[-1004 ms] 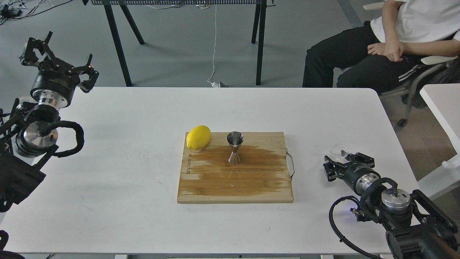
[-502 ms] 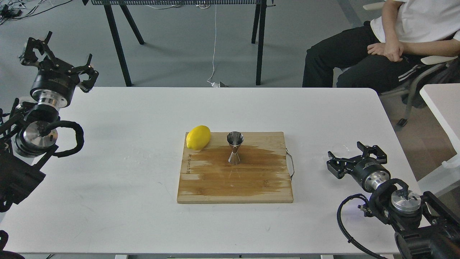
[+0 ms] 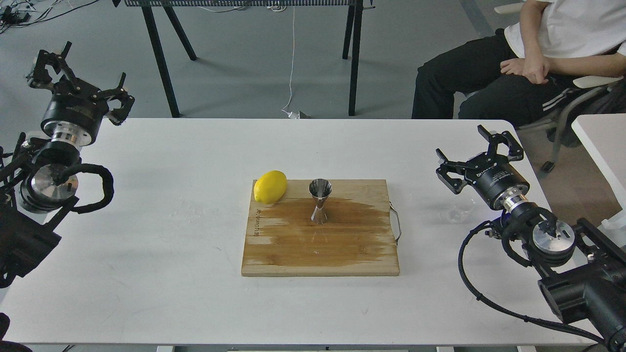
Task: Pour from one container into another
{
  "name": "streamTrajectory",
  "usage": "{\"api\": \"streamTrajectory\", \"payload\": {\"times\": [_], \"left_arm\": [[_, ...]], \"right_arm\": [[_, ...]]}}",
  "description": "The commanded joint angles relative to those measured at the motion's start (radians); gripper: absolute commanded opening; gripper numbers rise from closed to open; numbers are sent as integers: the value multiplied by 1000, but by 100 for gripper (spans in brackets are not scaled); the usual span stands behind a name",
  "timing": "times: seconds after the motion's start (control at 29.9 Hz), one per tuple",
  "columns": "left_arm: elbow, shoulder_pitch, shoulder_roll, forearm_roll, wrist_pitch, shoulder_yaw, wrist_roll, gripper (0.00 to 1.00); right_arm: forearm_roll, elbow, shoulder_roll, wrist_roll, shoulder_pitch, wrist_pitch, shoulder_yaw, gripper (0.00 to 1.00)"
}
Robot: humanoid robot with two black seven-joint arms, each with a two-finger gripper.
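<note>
The steel jigger (image 3: 319, 201) stands upright on the wooden cutting board (image 3: 320, 254), right of the lemon (image 3: 270, 187). A dark wet patch spreads across the board around the jigger. The small clear glass cup (image 3: 457, 211) stands on the white table right of the board, faint and partly behind my right arm. My right gripper (image 3: 477, 152) is open above and behind the cup, holding nothing. My left gripper (image 3: 78, 73) is open at the table's far left corner, raised and empty.
The board has a metal handle (image 3: 396, 222) on its right edge. A seated person (image 3: 533, 58) is beyond the table's far right corner. Black table legs (image 3: 354, 54) stand behind. Another white table (image 3: 604, 142) edges in at the right.
My right gripper let go of the glass cup, opened, and rose up and back from it. The cup now stands on the table. The left arm barely moved.
</note>
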Motion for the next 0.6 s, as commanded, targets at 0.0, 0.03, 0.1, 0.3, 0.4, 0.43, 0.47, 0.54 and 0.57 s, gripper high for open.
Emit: {"api": "streamTrajectory", "payload": {"times": [0.0, 0.03, 0.1, 0.3, 0.4, 0.43, 0.47, 0.54, 0.57], "left_arm": [[0, 1, -1, 0, 0, -2, 0, 100], [0, 1, -2, 0, 0, -2, 0, 100], [0, 2, -7, 0, 0, -3, 0, 100], [-6, 4, -11, -2, 0, 0, 2, 100], [-6, 4, -11, -2, 0, -2, 2, 100], [-6, 4, -11, -2, -2, -2, 2, 100], [-6, 4, -11, -2, -2, -3, 2, 100], [-6, 5, -11, -2, -2, -3, 0, 100], [-6, 5, -11, -2, -2, -3, 0, 100]], "right_arm": [[-5, -25, -32, 104, 55, 74, -2, 100], [-5, -37, -37, 127, 69, 74, -1, 100], [-5, -66, -38, 158, 109, 74, -4, 100], [-5, -174, -38, 186, 206, 74, -10, 100], [-5, -197, -38, 192, 238, 74, -11, 100], [-5, -198, -38, 192, 241, 74, -11, 100], [-5, -198, -40, 192, 243, 74, -11, 100], [-7, -192, -40, 190, 244, 74, -14, 100], [-7, -188, -40, 190, 243, 74, -19, 100]]}}
